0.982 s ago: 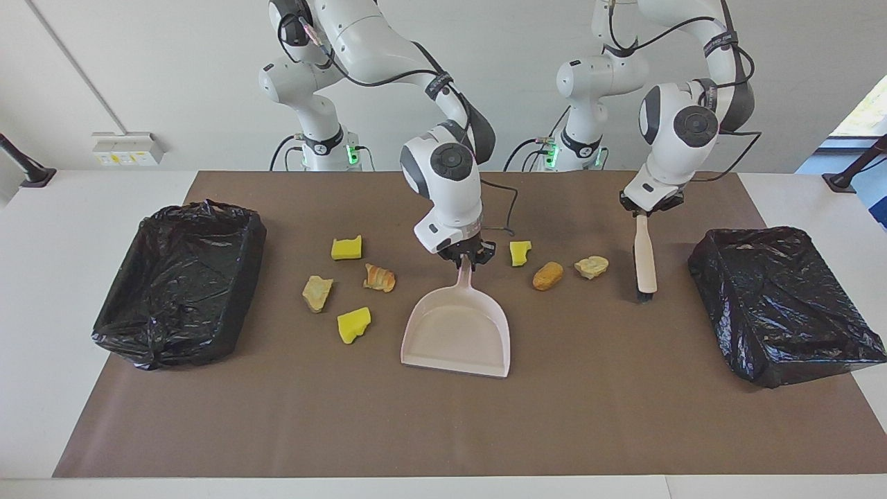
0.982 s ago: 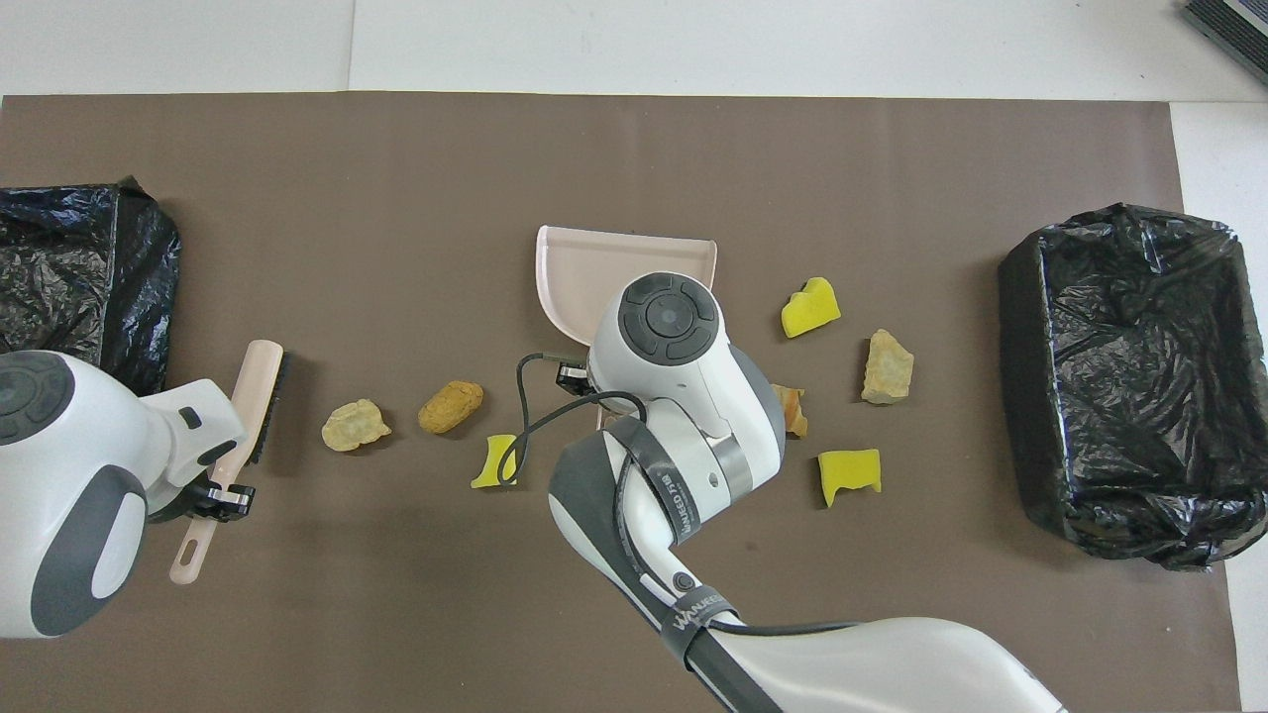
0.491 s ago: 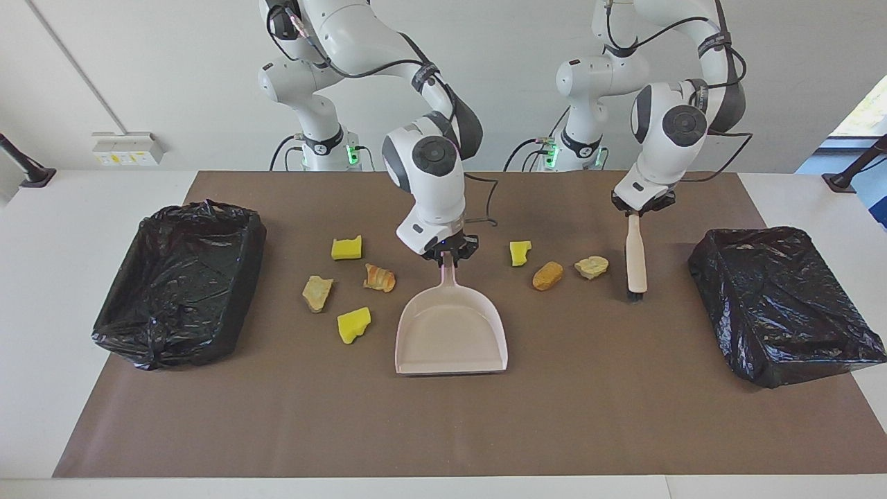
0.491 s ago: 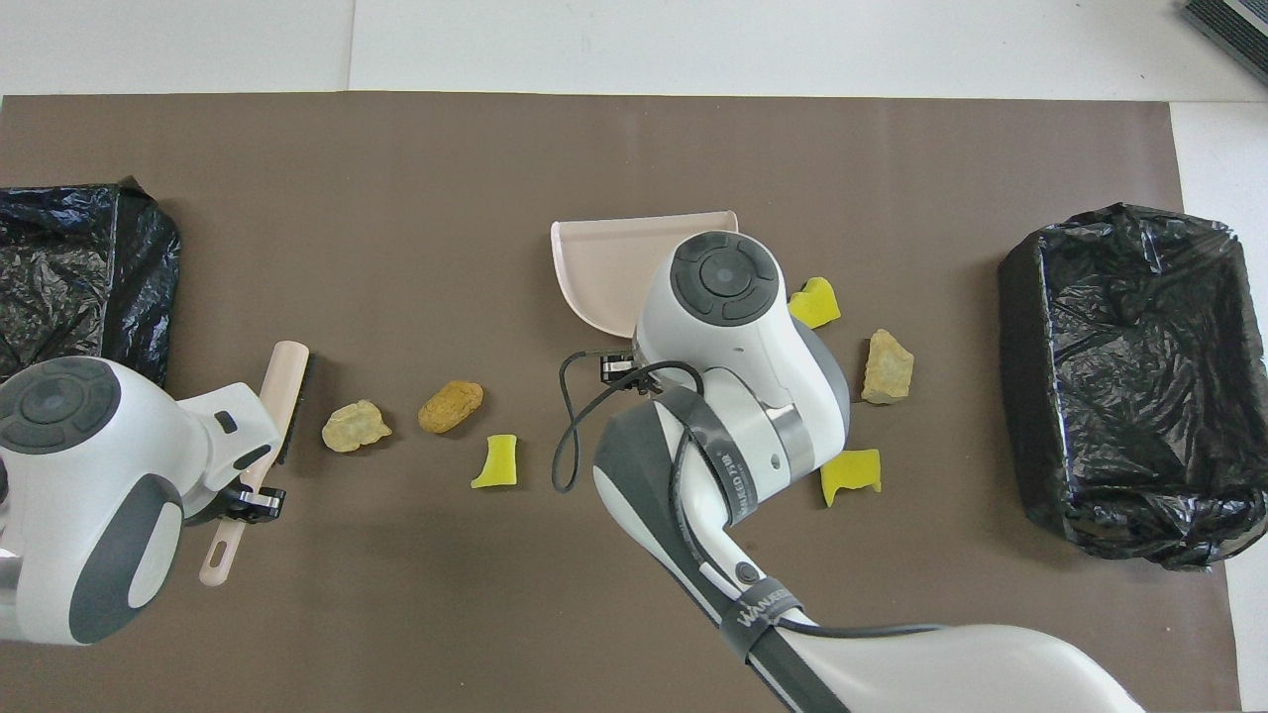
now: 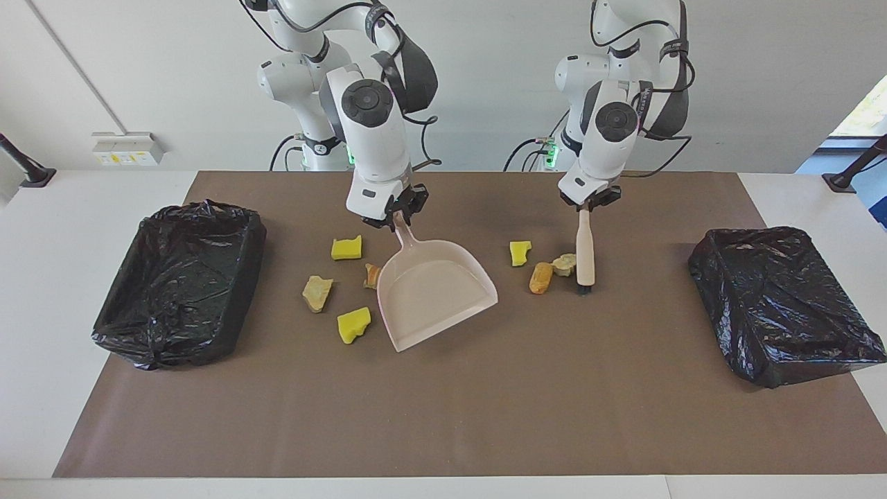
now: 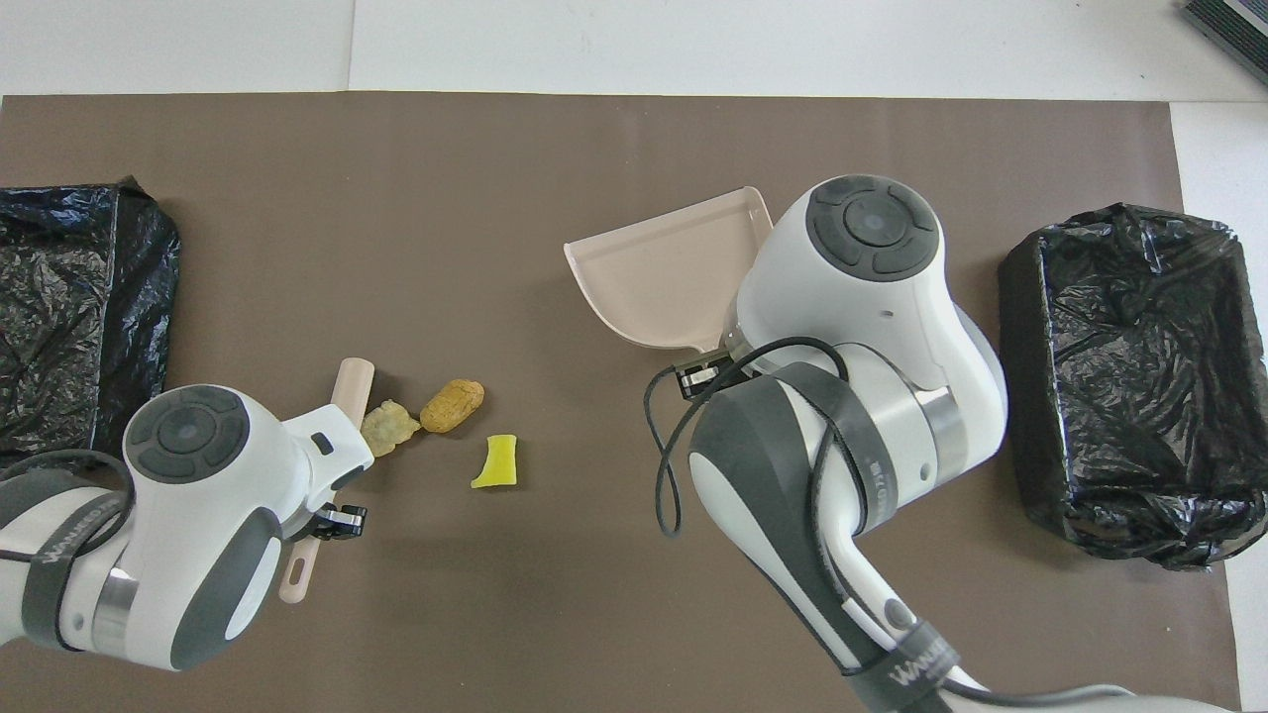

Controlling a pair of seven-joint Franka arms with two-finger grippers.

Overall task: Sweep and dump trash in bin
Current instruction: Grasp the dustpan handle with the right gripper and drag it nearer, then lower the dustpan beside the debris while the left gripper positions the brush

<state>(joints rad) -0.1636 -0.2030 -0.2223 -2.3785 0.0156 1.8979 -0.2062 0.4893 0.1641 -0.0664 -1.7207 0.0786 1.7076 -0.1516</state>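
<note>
White wall (image 5: 138,69), white table (image 5: 55,222) under brown mat (image 5: 443,416) — daylight from window (image 5: 863,111).

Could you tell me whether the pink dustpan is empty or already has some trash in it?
Empty. The dustpan shows only its bare pink floor in both views; the trash pieces lie on the brown mat beside it.

A brown mat (image 5: 443,416) covers most of the white worktop (image 5: 41,277), which shows as a bare margin around all the mat's edges except the one nearest the robots. Nearer to the robots than the mat, toward the right arm's end, a small white socket box (image 5: 123,147) sits low on the pale wall (image 5: 138,69). A black post (image 5: 24,166) stands on the worktop just off that same corner of the mat, and a second black post (image 5: 852,170) stands off the mat's corner at the left arm's end, below a bright window (image 5: 863,111).
</note>
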